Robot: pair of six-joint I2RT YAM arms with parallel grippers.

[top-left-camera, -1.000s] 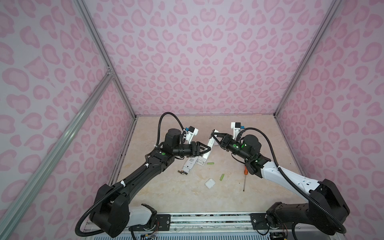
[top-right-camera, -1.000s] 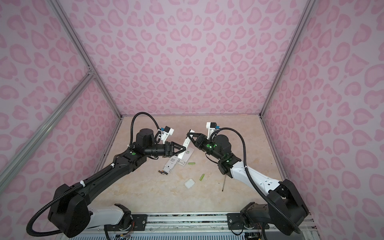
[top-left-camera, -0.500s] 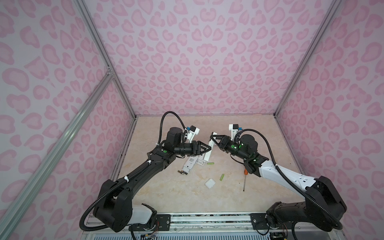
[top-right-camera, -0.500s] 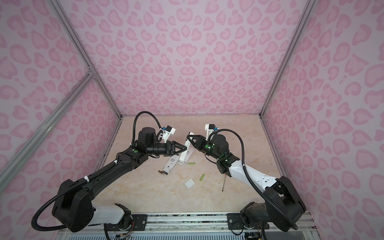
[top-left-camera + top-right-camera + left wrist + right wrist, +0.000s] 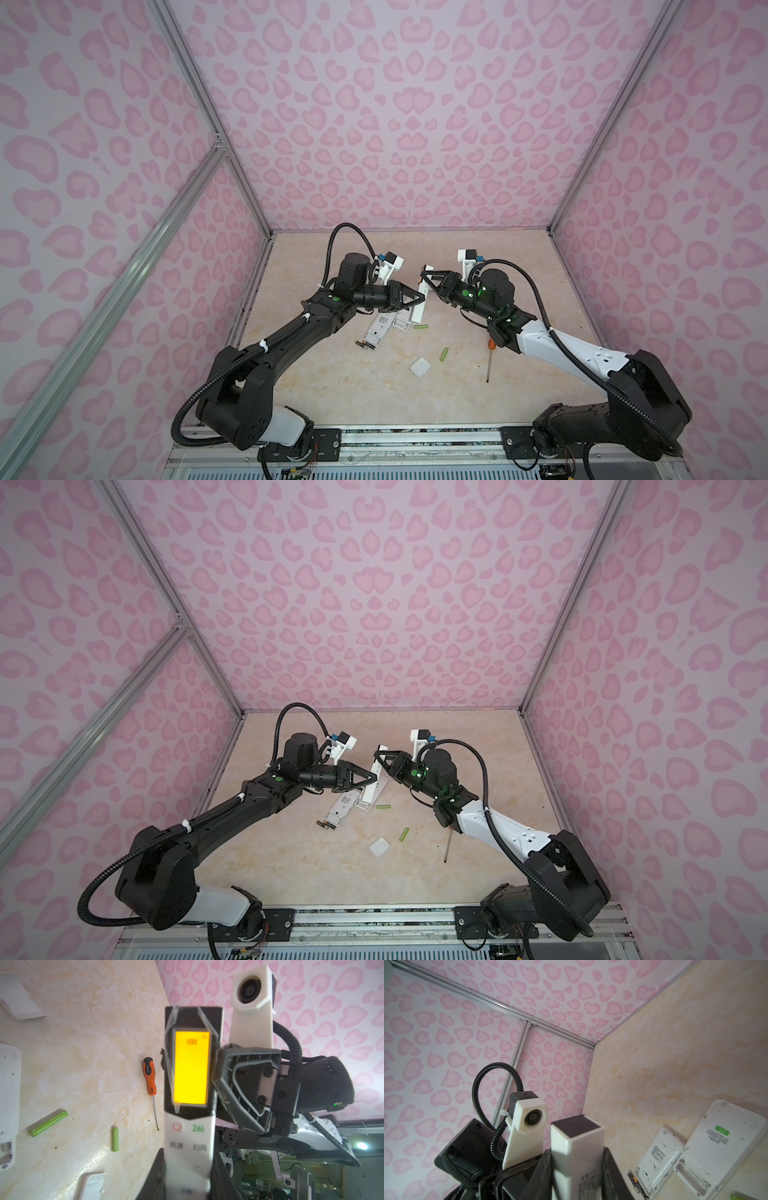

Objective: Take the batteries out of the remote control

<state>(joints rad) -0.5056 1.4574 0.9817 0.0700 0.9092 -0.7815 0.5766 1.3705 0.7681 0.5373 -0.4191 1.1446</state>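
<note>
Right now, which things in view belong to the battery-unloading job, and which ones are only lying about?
Job: lit remote control, left gripper and right gripper shut on it; lime-green battery near the remotes; lime-green battery near the cover.
Lying about: orange-handled screwdriver; loose white battery cover; face-down remote with green label; face-down remote beside it.

both hands meet at the raised remote (image 5: 417, 313): the left hand (image 5: 421, 297) clamps its lower end and the right hand (image 5: 427, 279) its upper end, so nothing passes between them. just under that remote lie a flat remote (image 5: 376, 334), a second flat remote (image 5: 401, 324) and a green battery (image 5: 48, 1123), close together. nearer the robot than the raised remote, a second green battery (image 5: 115, 1139), a white cover (image 5: 420, 367) and a screwdriver (image 5: 150, 1079) lie apart, with bare table (image 5: 498, 257) between. beyond the raised remote the table lies bare up to the back wall.
</note>
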